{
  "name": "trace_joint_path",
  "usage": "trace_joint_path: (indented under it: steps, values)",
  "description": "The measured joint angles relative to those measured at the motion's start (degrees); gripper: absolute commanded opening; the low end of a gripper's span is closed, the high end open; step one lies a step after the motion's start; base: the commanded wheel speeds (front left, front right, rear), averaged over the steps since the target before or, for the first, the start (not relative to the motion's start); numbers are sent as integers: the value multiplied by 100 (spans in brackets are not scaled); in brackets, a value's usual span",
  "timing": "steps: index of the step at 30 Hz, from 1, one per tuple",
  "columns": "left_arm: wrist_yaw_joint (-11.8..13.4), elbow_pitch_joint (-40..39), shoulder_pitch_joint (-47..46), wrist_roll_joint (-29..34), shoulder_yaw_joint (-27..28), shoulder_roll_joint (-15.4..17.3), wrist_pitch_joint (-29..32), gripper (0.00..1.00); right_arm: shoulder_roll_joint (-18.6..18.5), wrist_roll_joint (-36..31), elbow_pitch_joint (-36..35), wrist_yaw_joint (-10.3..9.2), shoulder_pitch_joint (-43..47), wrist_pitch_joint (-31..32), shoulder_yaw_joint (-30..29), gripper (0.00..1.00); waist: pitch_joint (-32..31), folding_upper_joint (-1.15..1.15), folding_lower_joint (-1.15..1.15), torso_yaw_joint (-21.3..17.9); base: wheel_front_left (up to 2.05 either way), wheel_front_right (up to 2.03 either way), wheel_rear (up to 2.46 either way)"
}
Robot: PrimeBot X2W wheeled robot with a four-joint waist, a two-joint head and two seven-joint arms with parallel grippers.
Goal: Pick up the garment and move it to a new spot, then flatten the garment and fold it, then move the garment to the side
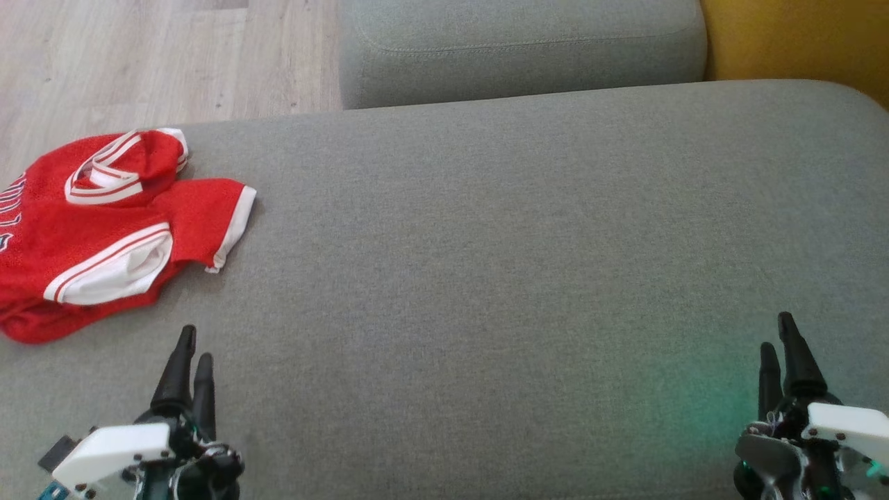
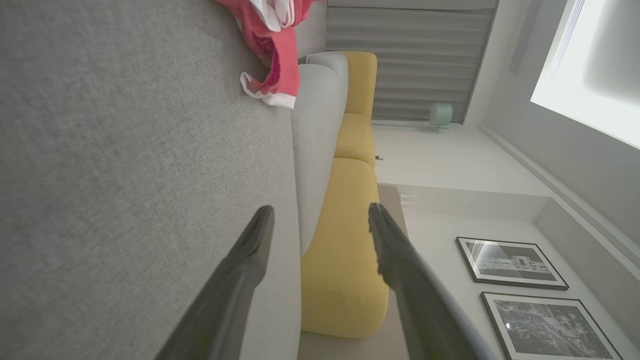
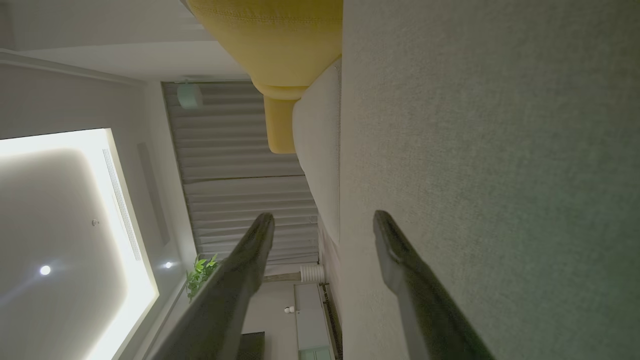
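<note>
Both empty, jaws parted; left end effector (image 1: 196, 344) lower left; right end effector (image 1: 776, 332) lower right

One red garment (image 1: 90, 222). Two grey cushions: near cushion (image 1: 521, 278), far cushion (image 1: 521, 48). Two framed pictures (image 2: 512, 262).

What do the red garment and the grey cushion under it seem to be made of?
The red garment: probably a thin synthetic jersey knit, slightly grainy like mesh, with white trim; it crumples softly. The grey cushion: woven upholstery fabric, matte, with a fine flecked weave.
</note>
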Motion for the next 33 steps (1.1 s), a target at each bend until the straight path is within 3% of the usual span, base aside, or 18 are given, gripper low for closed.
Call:
trace_joint_path:
  steps: [15,33]
  values:
    - [127,-96,-28,412,-282,1,-245,100,-38,-599,-175,0,-6,-260,199,100,-31,0,0,6,0,0,0]
    - [437,-19,-29,1974,-653,49,-541,100,-211,-2648,-393,0,5,-552,490,100,-104,0,0,85,0,0,0]
